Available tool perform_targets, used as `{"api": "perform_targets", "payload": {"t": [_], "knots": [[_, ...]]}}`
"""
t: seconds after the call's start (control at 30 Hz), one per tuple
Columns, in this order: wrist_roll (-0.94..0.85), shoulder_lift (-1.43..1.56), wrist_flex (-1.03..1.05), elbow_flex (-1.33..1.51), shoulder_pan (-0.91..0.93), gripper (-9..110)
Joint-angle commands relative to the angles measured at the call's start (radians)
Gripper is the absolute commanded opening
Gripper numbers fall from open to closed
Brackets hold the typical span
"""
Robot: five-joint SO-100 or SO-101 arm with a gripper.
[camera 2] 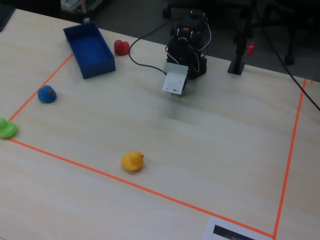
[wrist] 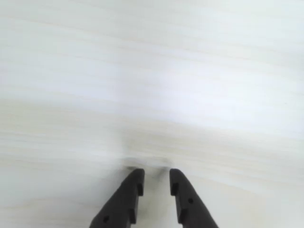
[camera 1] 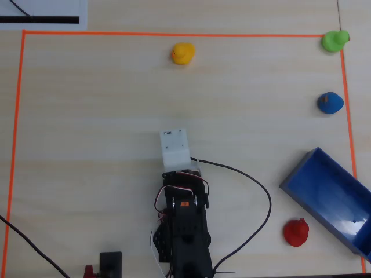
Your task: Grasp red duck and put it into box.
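Observation:
The red duck (camera 1: pixel 296 232) sits on the wooden table by the near corner of the blue box (camera 1: pixel 324 185), to the right of the arm's base in the overhead view. In the fixed view the red duck (camera 2: pixel 121 47) is just right of the box (camera 2: pixel 95 67). The box is open-topped and looks empty. My gripper (wrist: pixel 156 175) shows two black fingertips with a narrow gap, nothing between them, just above bare table. In the overhead view the white wrist housing (camera 1: pixel 175 147) hides the fingers; it is far left of the red duck.
A yellow duck (camera 1: pixel 183 53), a green duck (camera 1: pixel 335 40) and a blue duck (camera 1: pixel 330 102) lie along the far and right sides. Orange tape (camera 1: pixel 174 35) frames the work area. A black cable (camera 1: pixel 264 188) loops between the arm and the red duck.

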Motion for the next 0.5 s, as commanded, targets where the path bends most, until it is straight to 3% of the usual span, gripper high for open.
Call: {"api": "perform_targets", "payload": {"t": [0.0, 0.3, 0.47], "knots": [[0.011, 0.0, 0.029, -0.002, 0.008, 0], [-0.006, 0.0, 0.031, -0.002, 0.014, 0], [0.006, -0.005, -0.141, -0.014, 0.049, 0]]}}
